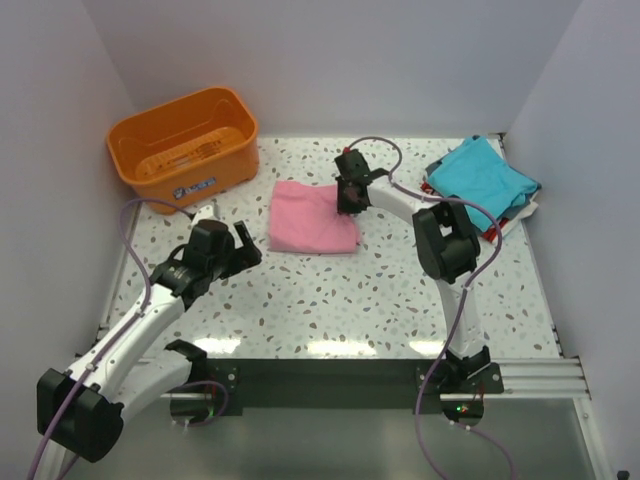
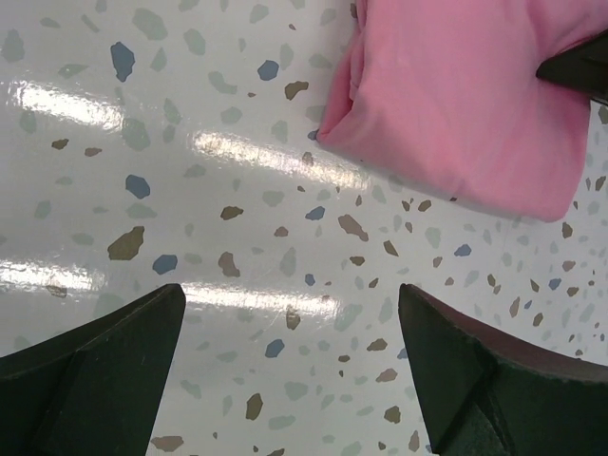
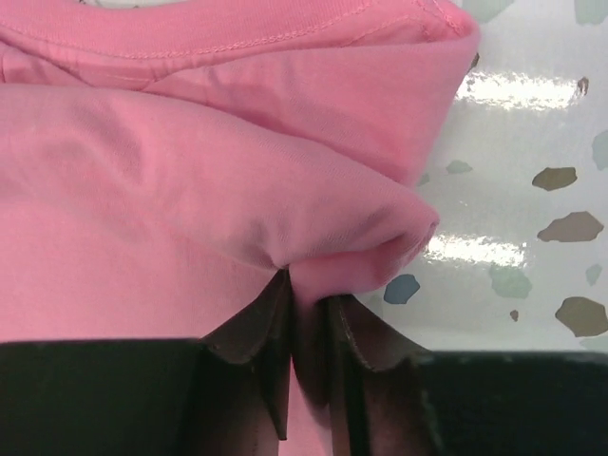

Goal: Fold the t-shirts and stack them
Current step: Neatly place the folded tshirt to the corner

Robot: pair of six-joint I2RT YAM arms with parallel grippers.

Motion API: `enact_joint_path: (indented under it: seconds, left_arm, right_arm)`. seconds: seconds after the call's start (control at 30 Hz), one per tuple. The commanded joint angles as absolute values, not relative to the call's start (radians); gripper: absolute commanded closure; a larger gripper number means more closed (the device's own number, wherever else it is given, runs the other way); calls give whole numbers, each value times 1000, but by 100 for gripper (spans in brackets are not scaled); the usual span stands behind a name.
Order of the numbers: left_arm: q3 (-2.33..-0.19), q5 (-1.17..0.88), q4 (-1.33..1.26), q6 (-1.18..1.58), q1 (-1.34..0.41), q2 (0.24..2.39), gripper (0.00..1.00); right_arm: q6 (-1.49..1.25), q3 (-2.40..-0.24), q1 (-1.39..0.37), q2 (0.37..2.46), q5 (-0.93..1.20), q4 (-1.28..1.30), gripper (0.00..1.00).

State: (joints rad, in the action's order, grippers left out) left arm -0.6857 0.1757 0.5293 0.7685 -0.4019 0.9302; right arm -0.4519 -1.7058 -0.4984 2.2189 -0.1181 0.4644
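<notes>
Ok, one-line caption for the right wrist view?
Right hand shut on a fold of the soft pink cloth t-shirt on the speckled white tabletop.

- Table point(image 1: 330, 290): glossy white terrazzo-pattern top, flecked grey, brown and blue.
- Back wall point(image 1: 340, 60): plain pale white, rising from the table's far edge.
- Left wall point(image 1: 50, 150) and right wall point(image 1: 590, 150): same plain finish, closing in the table's two sides.
- Rail point(image 1: 540, 375): silver slotted metal profile along the table's near edge.
- Light: from overhead, seen as bright glare streaks point(image 1: 330, 347) on the table's near part.
</notes>
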Motion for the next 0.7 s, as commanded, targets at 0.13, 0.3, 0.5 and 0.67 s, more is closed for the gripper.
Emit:
enact_joint_path:
  seconds: [0.13,0.3,0.5,0.67]
  left_arm:
    - [-687,244,600,779,-403,917,0]
    - [-686,264,604,776,-403,934,0]
    - [-696,288,612,775,-403,960,0]
    - [-710,311,615,772,-403,991,0]
  right_arm:
    - [-347,-1712,-492,2183,-416,505,100]
    - [-194,-1752,-482,2131,-624,456,100]
    - [-124,-1891,-427,2141,-770,460,100]
    - [-112,-2014,-379,2193,-827,485,100]
